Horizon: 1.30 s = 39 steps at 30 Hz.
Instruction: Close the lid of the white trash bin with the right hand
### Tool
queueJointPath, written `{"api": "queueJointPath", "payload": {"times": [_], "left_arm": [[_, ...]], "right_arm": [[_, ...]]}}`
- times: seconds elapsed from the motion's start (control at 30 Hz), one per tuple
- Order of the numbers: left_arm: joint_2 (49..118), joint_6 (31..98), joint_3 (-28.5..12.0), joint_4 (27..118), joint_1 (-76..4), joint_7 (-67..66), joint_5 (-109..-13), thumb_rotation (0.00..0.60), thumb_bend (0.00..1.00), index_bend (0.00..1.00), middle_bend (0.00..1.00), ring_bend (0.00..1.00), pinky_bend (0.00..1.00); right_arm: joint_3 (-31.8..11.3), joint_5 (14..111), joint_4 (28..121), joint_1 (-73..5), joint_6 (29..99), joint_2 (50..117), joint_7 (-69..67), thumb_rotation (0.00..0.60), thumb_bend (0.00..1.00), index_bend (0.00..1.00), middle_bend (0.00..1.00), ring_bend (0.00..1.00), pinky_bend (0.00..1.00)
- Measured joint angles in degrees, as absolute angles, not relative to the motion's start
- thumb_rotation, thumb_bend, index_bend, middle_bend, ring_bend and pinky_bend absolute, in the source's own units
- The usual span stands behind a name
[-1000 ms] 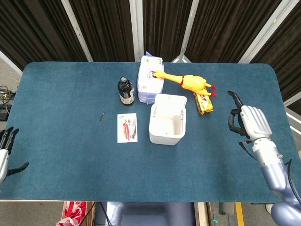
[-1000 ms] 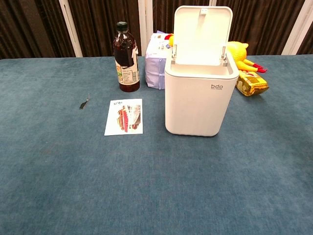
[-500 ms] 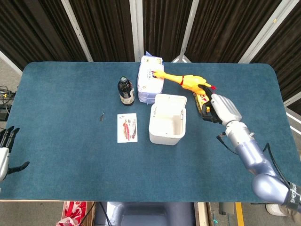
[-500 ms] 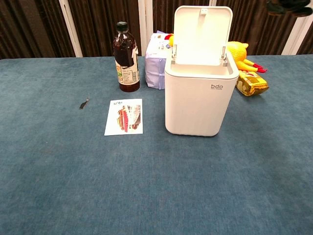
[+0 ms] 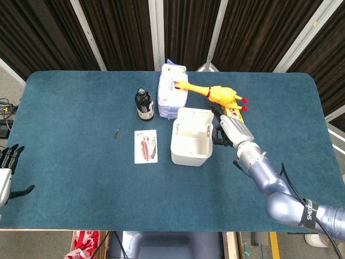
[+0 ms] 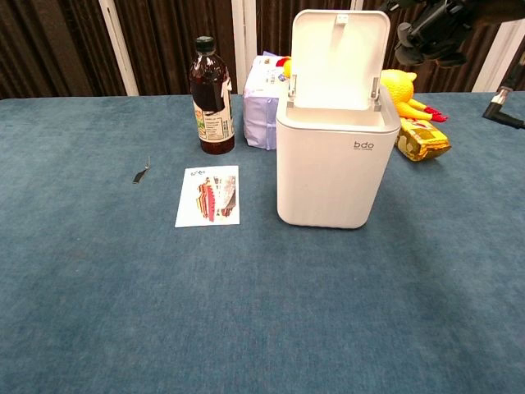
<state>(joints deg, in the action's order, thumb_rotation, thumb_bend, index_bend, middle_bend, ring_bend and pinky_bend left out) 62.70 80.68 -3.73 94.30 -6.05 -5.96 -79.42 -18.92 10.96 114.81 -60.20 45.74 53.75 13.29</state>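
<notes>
Right hand (image 5: 230,130) raised mid-table, fingers (image 6: 414,37) curled, holding nothing. Left hand (image 5: 6,175) at table edge, fingers spread.

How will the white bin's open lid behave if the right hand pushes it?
The lid stands upright on two rear hinges, so it should swing down easily. The white trash bin looks tall and light and may slide. The right hand should press gently.

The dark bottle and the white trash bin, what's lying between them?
Only bare blue table lies between the dark bottle and the white trash bin, as the head view shows; the wipes pack sits just behind that gap.
</notes>
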Motion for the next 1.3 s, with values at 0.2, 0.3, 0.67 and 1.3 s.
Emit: {"api": "queueJointPath", "payload": {"times": [0.2, 0.3, 0.67, 1.3], "left_arm": [[62.6, 80.5, -3.6, 94.5, -6.1, -6.2, -79.3, 0.600, 0.00, 0.00, 0.00, 0.00, 0.00], [62.7, 80.6, -3.6, 94.5, -6.1, -6.3, -79.3, 0.600, 0.00, 0.00, 0.00, 0.00, 0.00], [62.6, 80.2, -3.4, 94.9, -6.3, -5.9, -79.2, 0.600, 0.00, 0.00, 0.00, 0.00, 0.00], [62.2, 79.5, -3.2, 95.4, -6.6, -5.5, -78.9, 0.600, 0.00, 0.00, 0.00, 0.00, 0.00]], "right_arm": [[-18.6, 11.1, 116.7, -61.0, 45.9, 53.4, 13.2, 0.600, 0.81, 0.20, 0.75, 0.87, 0.80], [-18.7, 11.5, 118.3, -61.1, 45.9, 52.7, 12.6, 0.600, 0.81, 0.24, 0.75, 0.87, 0.80], [-16.9, 13.1, 123.8, -61.3, 44.0, 49.7, 11.6, 0.600, 0.81, 0.24, 0.75, 0.87, 0.80], [-11.6, 15.7, 125.9, -62.0, 46.2, 53.2, 11.8, 0.600, 0.81, 0.22, 0.75, 0.87, 0.80]]}}
